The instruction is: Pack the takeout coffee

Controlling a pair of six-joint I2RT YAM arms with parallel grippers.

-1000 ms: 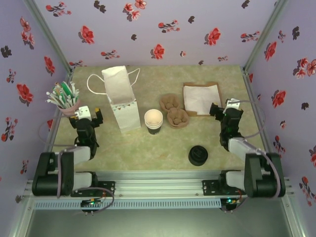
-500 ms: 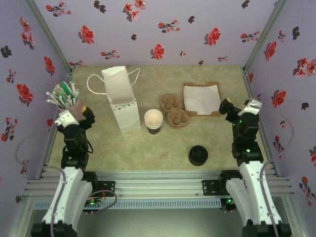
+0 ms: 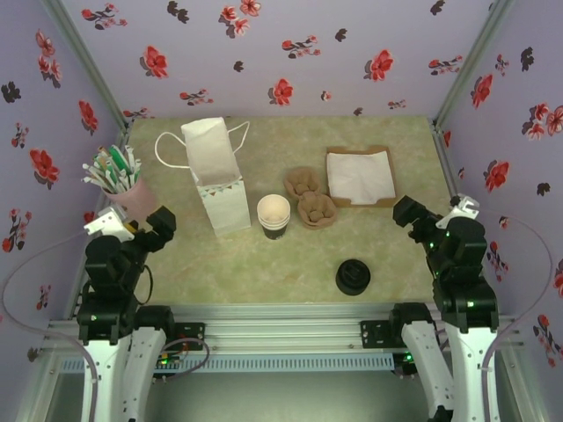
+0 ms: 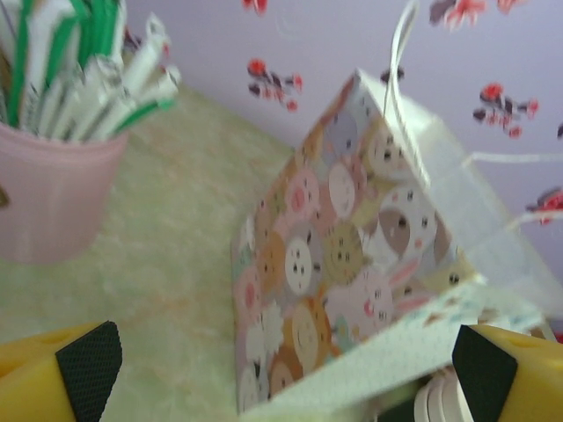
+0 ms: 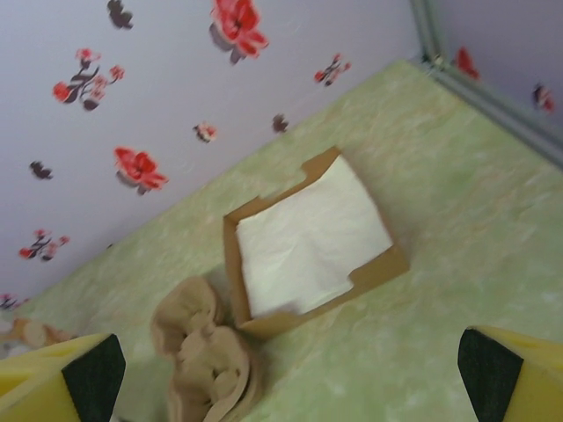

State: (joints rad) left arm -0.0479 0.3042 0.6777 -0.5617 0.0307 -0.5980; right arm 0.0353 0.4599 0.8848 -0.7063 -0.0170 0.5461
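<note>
No step has begun: left fingers (image 4: 88, 360) and right fingers (image 5: 488, 365) hang spread and empty. Next move is probably a lid (image 3: 353, 277) onto an open cup (image 3: 274, 214), then the bag (image 3: 215, 180).

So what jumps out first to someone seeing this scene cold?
The paper bag with white handles, left of centre, draws the eye first, with a pink cup of wrapped straws by the left wall. A stack of lidless paper cups stands at the centre, a stack of black lids nearer the front right, and the left gripper and the right gripper hang open at either side.
</note>
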